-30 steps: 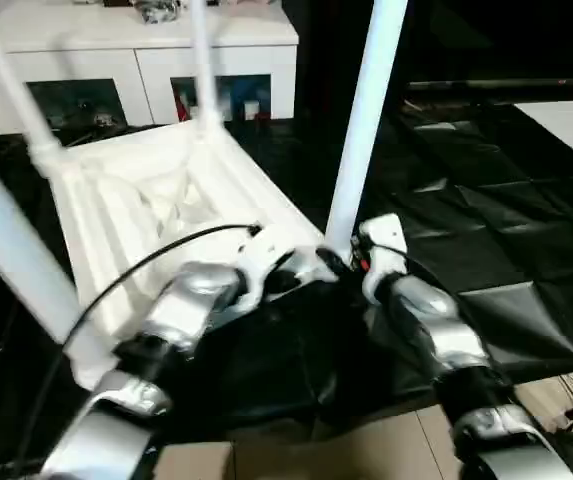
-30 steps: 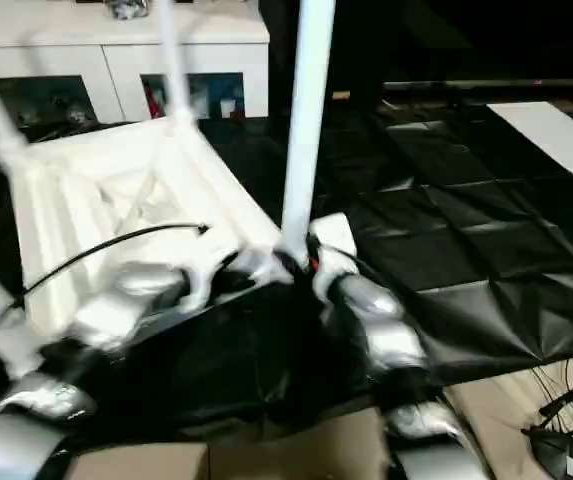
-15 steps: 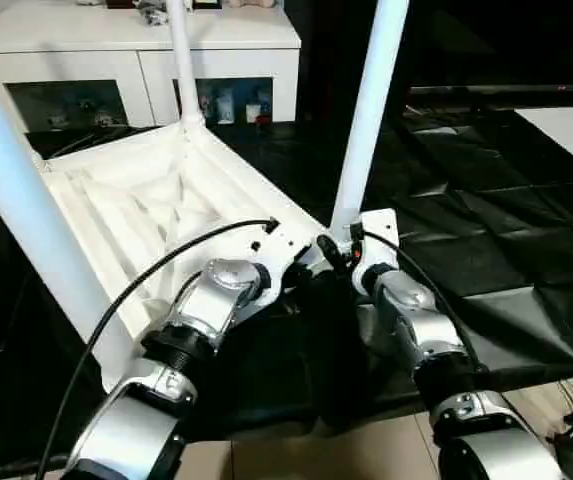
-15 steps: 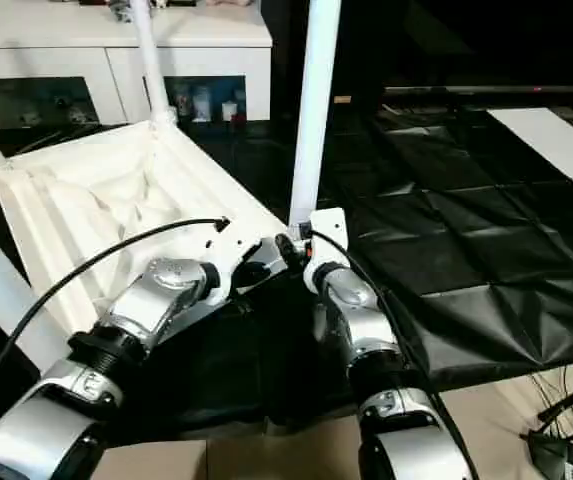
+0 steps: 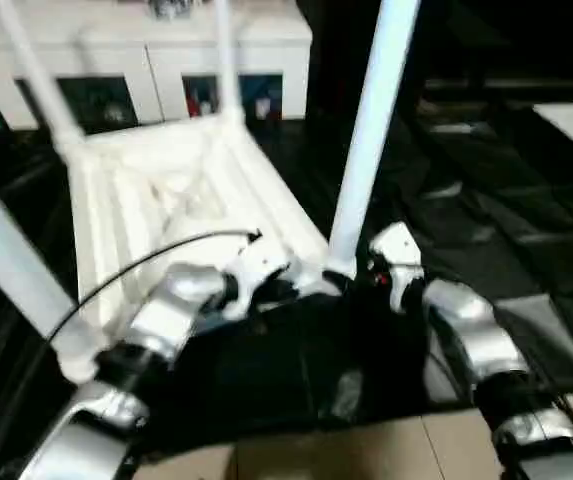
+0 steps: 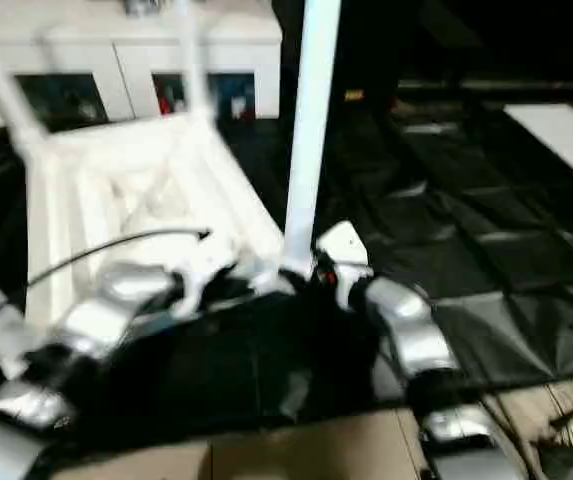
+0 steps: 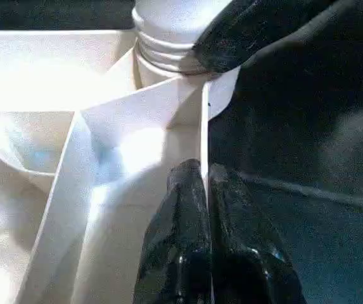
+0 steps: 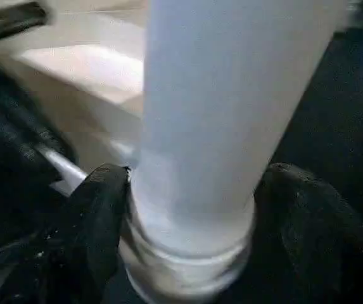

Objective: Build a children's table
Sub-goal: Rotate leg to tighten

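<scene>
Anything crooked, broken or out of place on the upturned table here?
Nothing stands out. The table lies upside down with its legs up, and the near leg sits straight in its corner socket. No cracks or loose parts visible.

place: home-like room | cues: white cabinet with glass doors, black floor sheeting

Both silver forearms extended forward and converging toward the centre. Left gripper with black fingers pressed together, clamped on a thin white wall edge. Right gripper with fingers spread wide, one on each side of an upright white tube, close against it.
</scene>
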Motion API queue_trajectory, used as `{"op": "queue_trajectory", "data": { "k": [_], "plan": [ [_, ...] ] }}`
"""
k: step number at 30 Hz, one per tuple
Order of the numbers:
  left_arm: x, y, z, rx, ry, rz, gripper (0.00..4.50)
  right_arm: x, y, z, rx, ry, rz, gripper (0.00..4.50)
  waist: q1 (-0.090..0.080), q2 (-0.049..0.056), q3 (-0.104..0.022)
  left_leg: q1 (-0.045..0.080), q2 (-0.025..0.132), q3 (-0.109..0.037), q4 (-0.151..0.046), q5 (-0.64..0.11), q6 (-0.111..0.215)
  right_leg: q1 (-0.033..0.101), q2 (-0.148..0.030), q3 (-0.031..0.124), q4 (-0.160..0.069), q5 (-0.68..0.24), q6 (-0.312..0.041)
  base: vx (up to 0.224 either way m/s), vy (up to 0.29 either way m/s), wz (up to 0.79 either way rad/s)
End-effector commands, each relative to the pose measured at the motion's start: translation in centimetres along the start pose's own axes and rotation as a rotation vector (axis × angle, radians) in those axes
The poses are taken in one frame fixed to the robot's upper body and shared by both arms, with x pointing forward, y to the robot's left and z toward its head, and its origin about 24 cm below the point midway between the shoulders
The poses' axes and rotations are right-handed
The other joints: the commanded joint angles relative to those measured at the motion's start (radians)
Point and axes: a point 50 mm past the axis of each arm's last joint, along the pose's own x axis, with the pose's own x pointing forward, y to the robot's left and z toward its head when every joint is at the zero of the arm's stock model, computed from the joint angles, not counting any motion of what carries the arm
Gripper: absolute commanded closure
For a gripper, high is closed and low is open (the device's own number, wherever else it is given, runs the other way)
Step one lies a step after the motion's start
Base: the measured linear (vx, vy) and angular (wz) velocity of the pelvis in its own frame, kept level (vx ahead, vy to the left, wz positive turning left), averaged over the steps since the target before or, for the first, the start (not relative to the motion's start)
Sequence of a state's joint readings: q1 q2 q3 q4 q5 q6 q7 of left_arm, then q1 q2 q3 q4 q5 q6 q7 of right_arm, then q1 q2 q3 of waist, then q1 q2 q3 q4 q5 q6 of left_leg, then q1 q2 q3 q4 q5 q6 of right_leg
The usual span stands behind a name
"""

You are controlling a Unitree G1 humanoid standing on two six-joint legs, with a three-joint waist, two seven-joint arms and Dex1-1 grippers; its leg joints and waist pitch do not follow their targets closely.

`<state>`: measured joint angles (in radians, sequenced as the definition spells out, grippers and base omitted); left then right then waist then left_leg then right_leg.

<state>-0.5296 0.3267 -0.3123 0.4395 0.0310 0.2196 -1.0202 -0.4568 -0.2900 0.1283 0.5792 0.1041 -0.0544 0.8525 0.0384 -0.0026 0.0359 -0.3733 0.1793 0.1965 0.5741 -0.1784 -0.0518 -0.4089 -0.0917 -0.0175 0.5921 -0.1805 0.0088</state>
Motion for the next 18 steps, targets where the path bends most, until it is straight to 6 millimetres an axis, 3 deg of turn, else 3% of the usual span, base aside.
{"op": "queue_trajectory", "data": {
  "k": [1,5,8,10,12,18],
  "plan": [
    [0.64,-1.36,-0.01,-0.005,-0.017,-0.104,4.5,-0.77,-0.51,0.73,-0.016,-0.029,0.014,0.87,-0.004,-0.004,-0.056,0.011,0.045,-0.013,-0.062,-0.234,0.094,0.041,-0.033,0.021,-0.06,-0.093,-0.257,0.0,0.0,0.0],
    [-0.05,-1.59,-0.3,0.001,-0.012,-0.124,4.5,-1.29,-0.09,0.63,-0.013,-0.03,0.092,0.87,0.003,-0.003,-0.061,0.008,0.046,-0.012,-0.054,-0.152,0.113,0.047,-0.033,0.019,-0.045,0.013,-0.28,0.0,0.0,0.0],
    [-0.25,-1.68,-0.4,0.0,-0.01,-0.132,4.5,-1.33,0.08,0.51,-0.006,-0.025,0.111,1.05,0.001,-0.003,-0.057,0.008,0.045,-0.012,-0.055,-0.173,0.117,0.045,-0.035,0.018,-0.049,-0.022,-0.281,0.0,0.0,0.0],
    [-0.33,-1.75,-0.38,-0.001,-0.01,-0.135,4.5,-1.31,0.19,0.43,-0.004,-0.021,0.119,1.05,0.0,-0.002,-0.056,0.008,0.046,-0.012,-0.057,-0.198,0.104,0.044,-0.035,0.019,-0.052,-0.066,-0.275,0.0,0.0,0.0],
    [-0.33,-1.81,-0.31,-0.002,-0.011,-0.137,4.5,-1.25,0.3,0.36,-0.001,-0.018,0.129,1.32,-0.001,-0.002,-0.055,0.009,0.046,-0.013,-0.058,-0.214,0.088,0.043,-0.035,0.019,-0.054,-0.094,-0.266,0.0,0.0,0.0],
    [-0.35,-1.84,-0.2,-0.002,-0.012,-0.14,4.5,-1.28,0.43,0.34,0.005,-0.015,0.147,1.79,-0.002,-0.002,-0.058,0.008,0.043,-0.013,-0.054,-0.188,0.092,0.045,-0.034,0.019,-0.049,-0.055,-0.267,0.0,0.0,0.0]
  ]
}}
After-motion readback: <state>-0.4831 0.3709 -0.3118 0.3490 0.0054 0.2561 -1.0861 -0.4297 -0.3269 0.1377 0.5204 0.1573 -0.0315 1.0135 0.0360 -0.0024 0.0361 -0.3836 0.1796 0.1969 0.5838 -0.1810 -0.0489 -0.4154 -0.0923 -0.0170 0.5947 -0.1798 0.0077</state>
